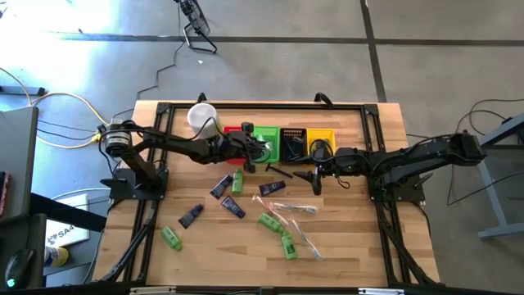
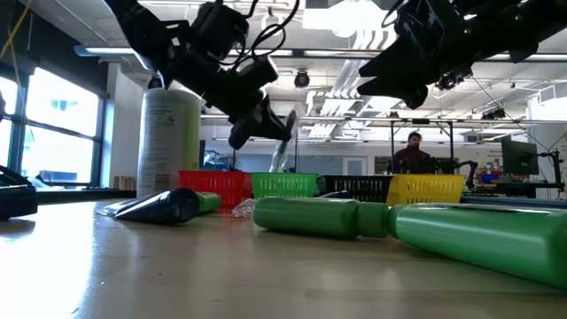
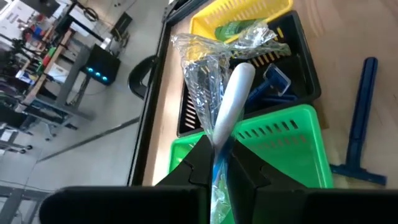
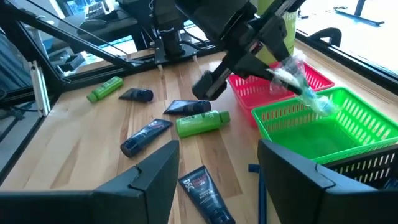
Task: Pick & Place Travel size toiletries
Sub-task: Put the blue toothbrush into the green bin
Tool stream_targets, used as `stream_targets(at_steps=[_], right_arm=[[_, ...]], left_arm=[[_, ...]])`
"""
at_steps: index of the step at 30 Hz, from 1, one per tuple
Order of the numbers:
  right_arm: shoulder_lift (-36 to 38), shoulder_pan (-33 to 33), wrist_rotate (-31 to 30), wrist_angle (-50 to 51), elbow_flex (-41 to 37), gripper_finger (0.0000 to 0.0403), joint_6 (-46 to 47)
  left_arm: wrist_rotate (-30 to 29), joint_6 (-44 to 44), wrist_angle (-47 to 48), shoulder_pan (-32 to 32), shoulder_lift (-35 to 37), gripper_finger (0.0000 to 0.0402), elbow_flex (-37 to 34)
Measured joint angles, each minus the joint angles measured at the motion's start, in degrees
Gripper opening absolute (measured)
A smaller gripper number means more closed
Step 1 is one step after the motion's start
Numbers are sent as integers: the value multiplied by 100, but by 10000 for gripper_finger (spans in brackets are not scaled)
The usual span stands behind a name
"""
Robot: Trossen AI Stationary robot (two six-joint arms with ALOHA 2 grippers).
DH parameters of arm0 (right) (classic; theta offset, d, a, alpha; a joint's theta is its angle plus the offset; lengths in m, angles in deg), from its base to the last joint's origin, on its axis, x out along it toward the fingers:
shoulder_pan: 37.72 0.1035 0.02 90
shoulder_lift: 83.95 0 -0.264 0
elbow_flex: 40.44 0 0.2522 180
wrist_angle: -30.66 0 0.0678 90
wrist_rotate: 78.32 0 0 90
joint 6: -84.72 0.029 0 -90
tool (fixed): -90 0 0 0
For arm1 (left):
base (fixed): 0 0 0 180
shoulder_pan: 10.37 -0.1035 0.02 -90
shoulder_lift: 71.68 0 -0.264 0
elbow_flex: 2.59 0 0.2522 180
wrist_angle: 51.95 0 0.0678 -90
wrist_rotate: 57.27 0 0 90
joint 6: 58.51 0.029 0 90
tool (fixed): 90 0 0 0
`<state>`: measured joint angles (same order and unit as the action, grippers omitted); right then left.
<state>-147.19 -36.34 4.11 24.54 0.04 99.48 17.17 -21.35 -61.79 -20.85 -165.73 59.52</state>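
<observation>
Toothbrush-like white stick in crinkled clear plastic wrap [image 3: 225,93] is hanging above the green mesh basket [image 3: 280,140], pinched low on its wrapper by your left gripper [image 3: 217,163], whose fingers are closing almost fully on it. In the high view that gripper [image 1: 246,152] is sitting left of centre in the upper part of the frame, right at the row of baskets.

You are in the place step: the item is carried and positioned, not yet let go. My judgement is that the next move is asking you to settle which basket you want, since the black basket [image 3: 292,62] already holding a blue razor is lying just beyond, then lower a little and part the fingers so the light wrapper is not clinging.

Your right gripper [image 4: 217,171] is waiting with fingers half open and empty, right of centre in the high view, near the yellow basket [image 1: 320,141].

Other toiletries, green mini bottles [image 1: 171,238] and dark tubes [image 1: 191,215], are lying scattered across the lower middle of the wooden table [image 1: 360,246].

Hard to make out: whether the stick is truly over the green basket or its edge, and the yellow basket's contents.
</observation>
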Motion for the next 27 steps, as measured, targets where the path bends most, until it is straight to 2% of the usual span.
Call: stream_targets(at_steps=[17, 27], right_arm=[[0, 0, 0, -4, 0, 210, 44], [0, 0, 0, -4, 0, 210, 46]], left_arm=[[4, 339, -45, -4, -179, 20, 2], [4, 309, -27, -2, -179, 85, 2]])
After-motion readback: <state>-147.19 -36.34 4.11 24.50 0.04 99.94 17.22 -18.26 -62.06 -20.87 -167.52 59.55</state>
